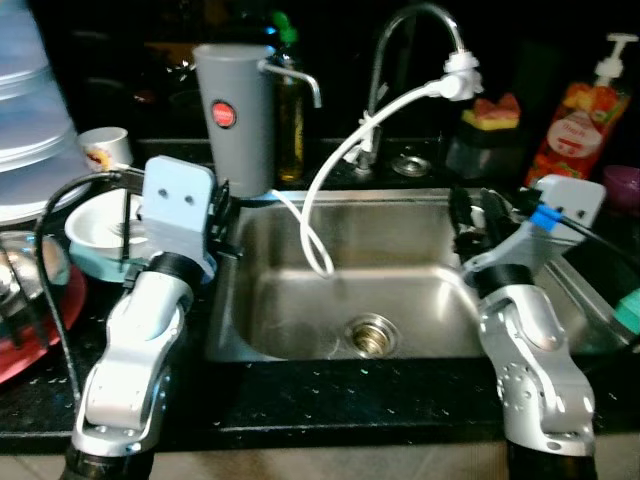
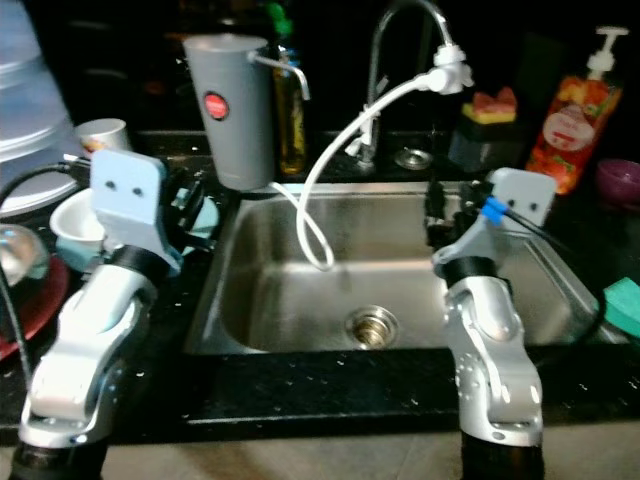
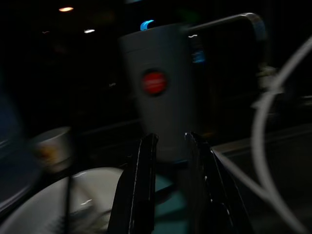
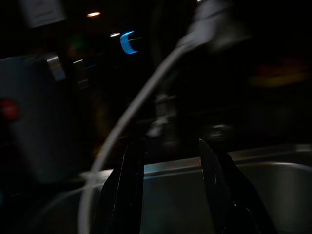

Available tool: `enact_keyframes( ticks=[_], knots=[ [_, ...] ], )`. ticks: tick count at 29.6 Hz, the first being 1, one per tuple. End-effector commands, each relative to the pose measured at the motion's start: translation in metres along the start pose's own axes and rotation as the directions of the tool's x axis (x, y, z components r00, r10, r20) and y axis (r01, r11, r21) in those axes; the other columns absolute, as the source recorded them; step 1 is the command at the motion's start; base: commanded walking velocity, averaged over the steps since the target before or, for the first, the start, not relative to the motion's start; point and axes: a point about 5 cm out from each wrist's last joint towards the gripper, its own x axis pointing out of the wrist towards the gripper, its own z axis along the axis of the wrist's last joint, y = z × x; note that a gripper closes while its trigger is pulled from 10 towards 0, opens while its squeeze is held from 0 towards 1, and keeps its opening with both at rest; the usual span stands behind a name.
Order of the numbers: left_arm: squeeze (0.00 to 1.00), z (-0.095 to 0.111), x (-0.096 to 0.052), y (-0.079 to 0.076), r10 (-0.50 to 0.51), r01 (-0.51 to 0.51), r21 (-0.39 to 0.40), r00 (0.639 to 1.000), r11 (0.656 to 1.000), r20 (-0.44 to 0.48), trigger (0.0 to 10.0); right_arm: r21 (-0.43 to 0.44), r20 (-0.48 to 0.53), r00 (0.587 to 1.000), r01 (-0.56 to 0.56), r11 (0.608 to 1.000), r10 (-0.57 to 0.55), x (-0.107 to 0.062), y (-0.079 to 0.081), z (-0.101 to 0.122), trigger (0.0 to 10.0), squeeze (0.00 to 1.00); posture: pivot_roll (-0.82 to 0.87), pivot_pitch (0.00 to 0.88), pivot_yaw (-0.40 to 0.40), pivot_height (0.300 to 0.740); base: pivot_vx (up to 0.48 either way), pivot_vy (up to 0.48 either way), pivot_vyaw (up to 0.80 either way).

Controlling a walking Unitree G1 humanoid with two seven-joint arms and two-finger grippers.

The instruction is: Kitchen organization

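A stainless sink (image 1: 300, 300) is set into the dark speckled worktop (image 1: 330, 395), its basin bare down to the round drain (image 1: 372, 334). A white hose (image 1: 330, 175) loops from the head of the curved faucet (image 1: 415, 20) down over the back rim and into the basin. Behind the sink's left corner stands a tall grey water filter with a red round mark, upright, its long axis vertical. Just beside it is a dark bottle (image 1: 290, 100) with a green top. To the left, a white bowl (image 1: 100, 225) sits on a teal plate (image 1: 100, 265), a small white mug (image 1: 103, 148) stands behind them, and a red plate (image 1: 40, 320) lies at the near edge (what the bowl holds cannot be made out). On the right are an orange soap dispenser (image 1: 580, 115) and a sponge (image 1: 492, 110) on a dark holder.

The left gripper (image 3: 168, 146) is raised over the worktop at the sink's left rim, pointing at the grey water filter; its jaws stand narrowly apart and hold nothing. The right gripper (image 4: 168, 151) is lifted over the sink's right part, aimed at the faucet base, jaws moderately apart and empty.
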Motion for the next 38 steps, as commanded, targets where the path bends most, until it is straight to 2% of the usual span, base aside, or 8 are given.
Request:
enact_keyframes(
  ticks=[1,5,14,22,38],
  knots=[
    [0.0,0.0,-0.002,-0.001,-0.007,0.007,0.007,1.0,1.0,-0.004,10.0,0.007,-0.012,1.0,0.002,1.0,-0.002,-0.0013,-0.0008,-0.0018,10.0,0.0,0.06,0.144,-0.034,0.74,0.0,0.0,0.8],
    [0.0,-0.0001,-0.0019,-0.0017,-0.01,0.01,0.006,1.0,1.0,-0.005,10.0,0.006,-0.014,1.0,0.009,1.0,-0.009,-0.0018,-0.0017,-0.002,10.0,0.0,0.06,0.144,-0.031,0.74,0.0,0.0,0.8],
    [0.0,-0.0005,-0.0009,-0.003,-0.018,0.018,0.008,1.0,1.0,-0.008,10.0,0.025,-0.033,0.999,0.044,0.999,-0.044,-0.0015,-0.0058,-0.0048,10.0,0.0,0.06,0.142,-0.028,0.74,0.0,0.0,0.0],
    [0.0,-0.0018,-0.0008,-0.0036,-0.02,0.02,0.007,1.0,1.0,-0.016,10.0,0.028,-0.051,0.998,0.05,0.998,-0.049,-0.001,-0.0063,-0.0063,10.0,0.0,0.06,0.141,-0.028,0.74,0.0,0.0,-0.71],
    [0.0,-0.0039,0.0005,-0.0042,-0.017,0.017,0.0,0.999,1.0,-0.036,10.0,0.012,-0.052,0.998,0.041,0.999,-0.04,-0.0011,-0.0052,-0.0056,10.0,0.0,0.06,0.137,-0.028,0.74,0.0,0.0,0.0]
  ],
)
